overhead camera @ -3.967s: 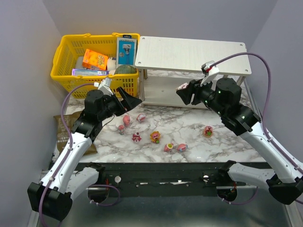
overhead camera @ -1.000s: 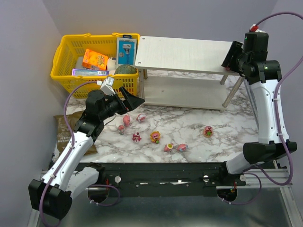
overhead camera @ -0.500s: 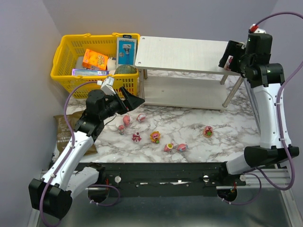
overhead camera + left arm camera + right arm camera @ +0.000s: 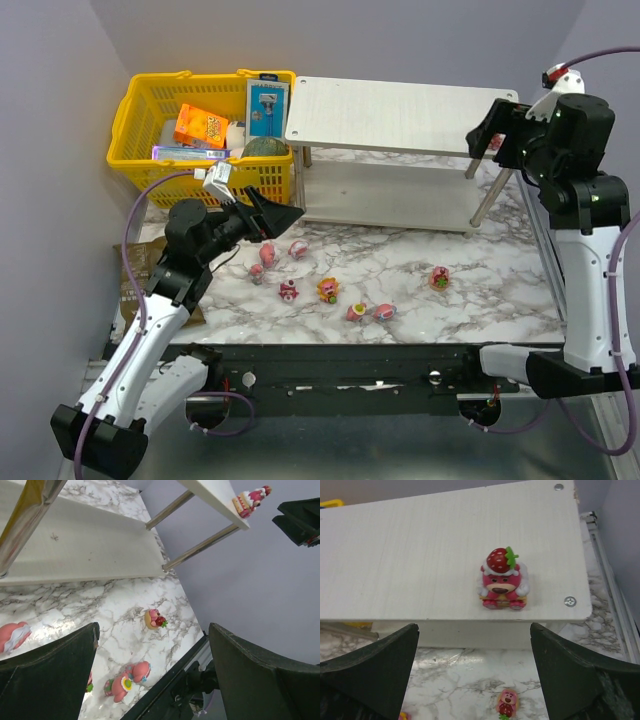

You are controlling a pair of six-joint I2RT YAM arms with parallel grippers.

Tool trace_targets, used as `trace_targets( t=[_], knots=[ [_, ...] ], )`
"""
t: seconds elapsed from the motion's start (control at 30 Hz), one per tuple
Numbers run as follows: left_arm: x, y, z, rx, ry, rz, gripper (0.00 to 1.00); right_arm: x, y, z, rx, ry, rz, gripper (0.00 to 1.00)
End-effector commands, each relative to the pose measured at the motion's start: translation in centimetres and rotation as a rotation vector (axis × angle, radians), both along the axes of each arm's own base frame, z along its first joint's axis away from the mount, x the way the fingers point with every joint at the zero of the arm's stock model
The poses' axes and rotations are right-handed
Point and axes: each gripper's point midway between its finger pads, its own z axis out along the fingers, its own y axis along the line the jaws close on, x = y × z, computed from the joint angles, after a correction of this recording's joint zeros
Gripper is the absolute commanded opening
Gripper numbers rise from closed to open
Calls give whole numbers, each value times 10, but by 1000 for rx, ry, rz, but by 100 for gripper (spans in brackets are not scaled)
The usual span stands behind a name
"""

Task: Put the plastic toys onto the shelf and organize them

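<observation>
So, what had just changed at the shelf? — DESK

The right gripper, which four seconds before had carried a pink toy low in front of the rack, had let go at the top tier and drawn back. Its jaws were spread wide and empty. The strawberry-capped bear stood upright on the top board, near its front right corner. — PHOTOGRAPHER

And the other arm? — DESK

The left gripper was parted too and held nothing. It was poised over the plastic toys near the yellow basket, much where it had hung a second earlier. — PHOTOGRAPHER

What did that mean for the job? — DESK

One figure appeared shelved. At least seven others lay scattered on the marble table, so another pickup looked due. — PHOTOGRAPHER
</observation>
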Motion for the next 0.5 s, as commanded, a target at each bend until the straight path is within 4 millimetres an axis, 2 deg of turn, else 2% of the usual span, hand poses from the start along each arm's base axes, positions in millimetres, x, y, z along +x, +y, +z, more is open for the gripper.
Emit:
trace_targets(
  t=[0.0,0.03,0.07,0.13,0.27,0.4,0.47],
  knots=[
    [-7,-1,13,-15,-71,-23,99,-11,44,6,42,-63,272,98],
    [-8,0,13,-17,-68,-18,99,-13,51,11,48,-96,316,98],
    [-7,1,11,-15,-64,-11,99,-22,61,2,66,-92,375,98],
    [-8,1,10,-14,-61,-11,99,-29,71,6,71,-139,426,98],
    [-6,3,5,4,-47,7,99,-52,90,-5,56,-158,528,98],
    [4,15,-9,68,-3,89,99,-69,105,-26,35,-141,588,98],
    [8,20,-15,100,4,117,99,-74,110,-52,43,-84,590,98]
  ],
)
